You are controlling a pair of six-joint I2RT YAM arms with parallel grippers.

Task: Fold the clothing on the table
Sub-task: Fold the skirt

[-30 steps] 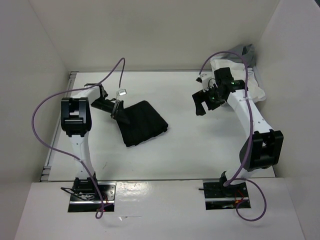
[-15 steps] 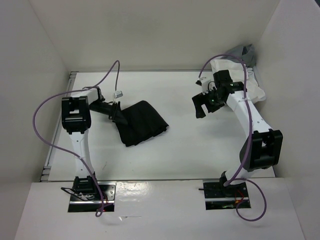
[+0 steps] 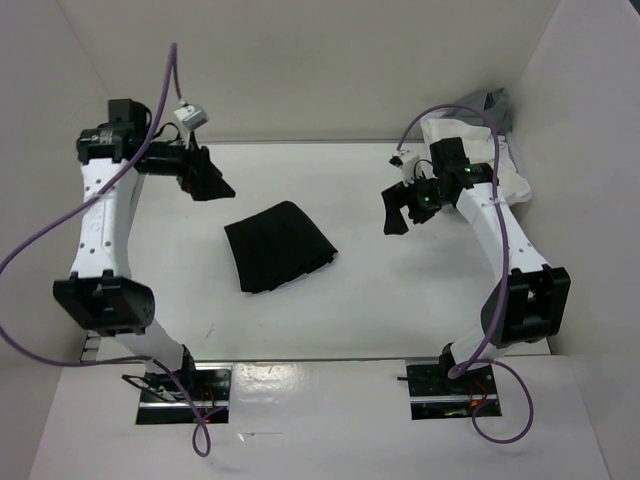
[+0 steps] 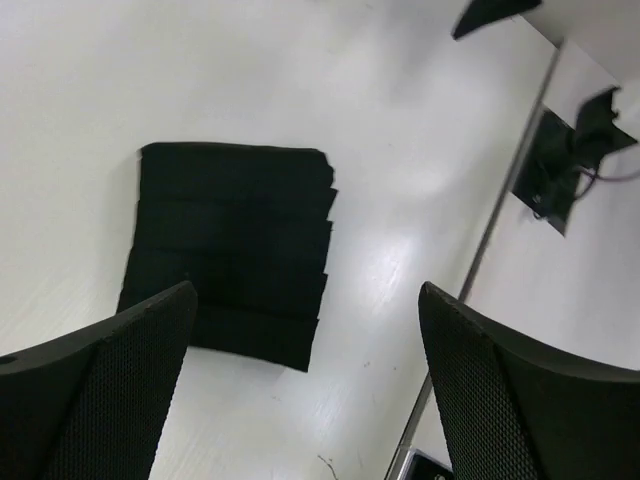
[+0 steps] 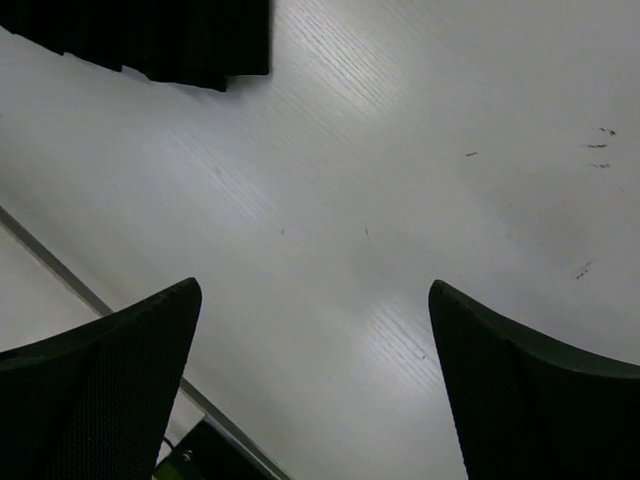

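- White surface (image 3: 400, 300), top view: left gripper (image 3: 205, 180) has released and lifted to 10 o'clock, jaws wide; folded skirt (image 3: 278, 246) lies free, centre-left; right gripper (image 3: 400, 210) wide, 2 o'clock.
- Left wrist: skirt ringed by bare surface.
- Right wrist: skirt edge at 11 o'clock.

Wide-apart fingers (image 5: 100, 390) hang above the table (image 5: 400, 150), black skirt (image 5: 170, 35) upper left.

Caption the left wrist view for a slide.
Open left gripper hovers above the folded black skirt on the white table.
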